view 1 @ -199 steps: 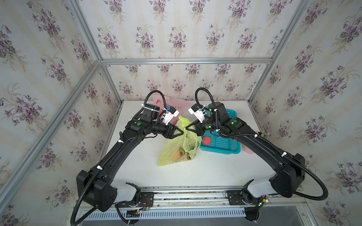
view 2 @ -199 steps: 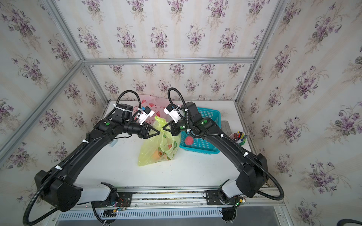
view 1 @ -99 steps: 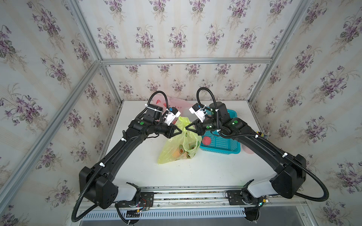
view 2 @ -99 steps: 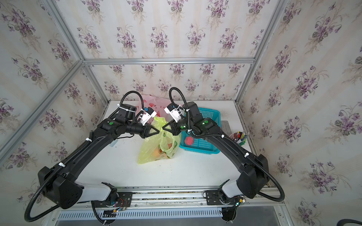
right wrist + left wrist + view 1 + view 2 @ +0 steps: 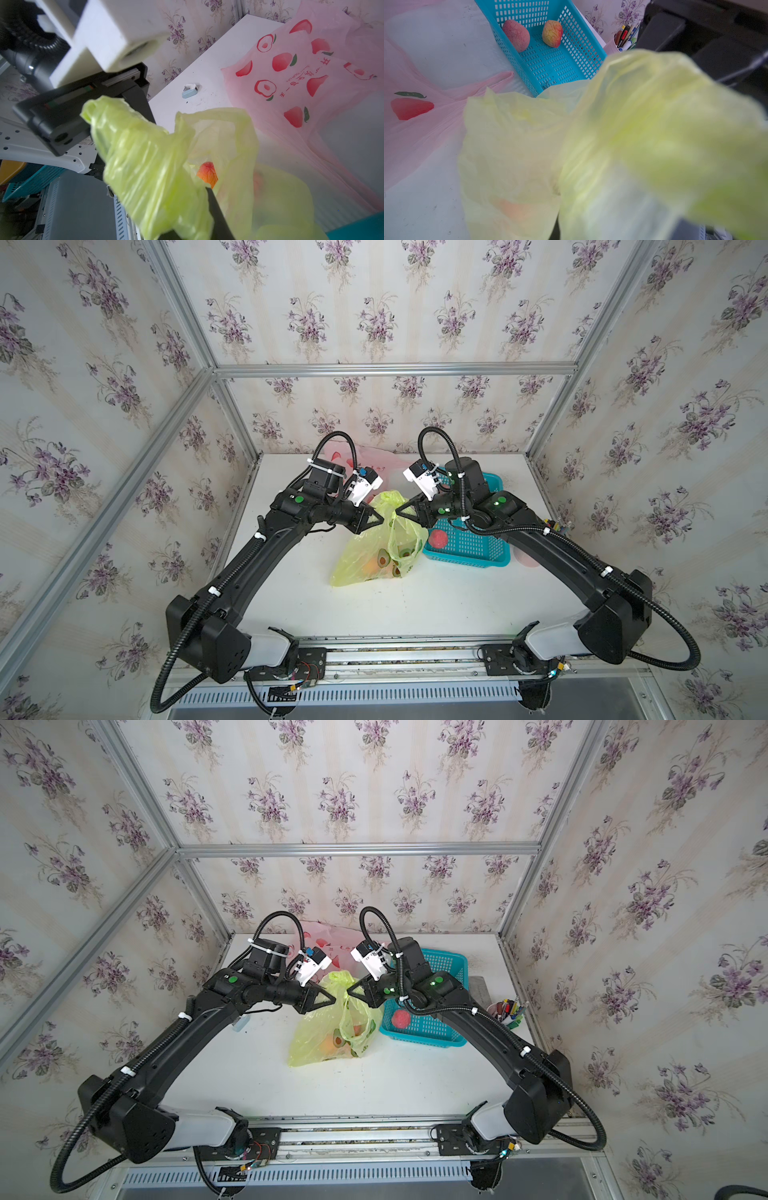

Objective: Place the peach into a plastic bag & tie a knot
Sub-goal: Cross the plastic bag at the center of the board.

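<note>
The yellow-green plastic bag (image 5: 374, 556) (image 5: 332, 1040) lies mid-table with its handles pulled up between both grippers. The peach (image 5: 207, 173) shows orange-red through the bag's mouth, and as an orange blur (image 5: 371, 568) in a top view. My left gripper (image 5: 376, 517) (image 5: 332, 999) is shut on the bag's twisted handle (image 5: 116, 124). My right gripper (image 5: 398, 511) (image 5: 350, 991) points at it from the other side, tips almost meeting. In the right wrist view the handle drapes over the jaws; one dark finger (image 5: 216, 207) shows, the other is hidden. Bag plastic (image 5: 633, 145) hides the left jaws.
A blue basket (image 5: 478, 549) (image 5: 546, 68) beside the bag holds a red fruit (image 5: 439, 538); the left wrist view shows two fruits (image 5: 517, 35) (image 5: 552, 33). A pink printed bag (image 5: 374, 458) (image 5: 301, 72) lies behind. A pen cup (image 5: 505, 1011) stands right, and a small blue-white object (image 5: 190, 90) lies left.
My left gripper has shut on the bag's raised handle. The right arm has hardly shifted, and the bag top is drawn a little tighter.
</note>
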Controlling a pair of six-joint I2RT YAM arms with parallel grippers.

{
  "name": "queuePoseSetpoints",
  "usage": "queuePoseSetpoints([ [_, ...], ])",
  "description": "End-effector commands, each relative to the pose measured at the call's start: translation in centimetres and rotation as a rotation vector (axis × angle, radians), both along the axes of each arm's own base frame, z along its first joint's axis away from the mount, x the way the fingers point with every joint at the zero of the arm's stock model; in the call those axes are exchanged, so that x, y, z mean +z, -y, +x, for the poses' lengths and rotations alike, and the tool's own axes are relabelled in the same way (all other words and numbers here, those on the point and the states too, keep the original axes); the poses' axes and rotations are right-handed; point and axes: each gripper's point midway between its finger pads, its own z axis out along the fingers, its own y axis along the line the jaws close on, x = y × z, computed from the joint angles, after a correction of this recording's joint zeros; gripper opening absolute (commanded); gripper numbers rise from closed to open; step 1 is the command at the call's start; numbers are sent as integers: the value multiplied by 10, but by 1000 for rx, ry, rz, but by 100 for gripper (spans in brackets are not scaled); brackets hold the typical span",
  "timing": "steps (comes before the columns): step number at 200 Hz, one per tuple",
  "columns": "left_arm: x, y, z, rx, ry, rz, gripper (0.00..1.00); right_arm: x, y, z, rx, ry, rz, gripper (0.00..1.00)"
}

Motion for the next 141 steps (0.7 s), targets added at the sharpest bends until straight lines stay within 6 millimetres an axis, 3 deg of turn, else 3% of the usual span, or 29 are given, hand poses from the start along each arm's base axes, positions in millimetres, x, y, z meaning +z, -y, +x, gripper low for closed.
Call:
queuePoseSetpoints([
  [1, 4, -2, -4, -12, 14, 7, 0, -6, 4, 5, -24, 19, -38, 21],
  [82, 7, 1, -8, -37, -3, -12, 1, -10, 6, 15, -73, 27, -52, 11],
  [141, 9, 11, -19, -85, -42, -54, 2, 2, 3, 28, -135, 68, -21, 0],
])
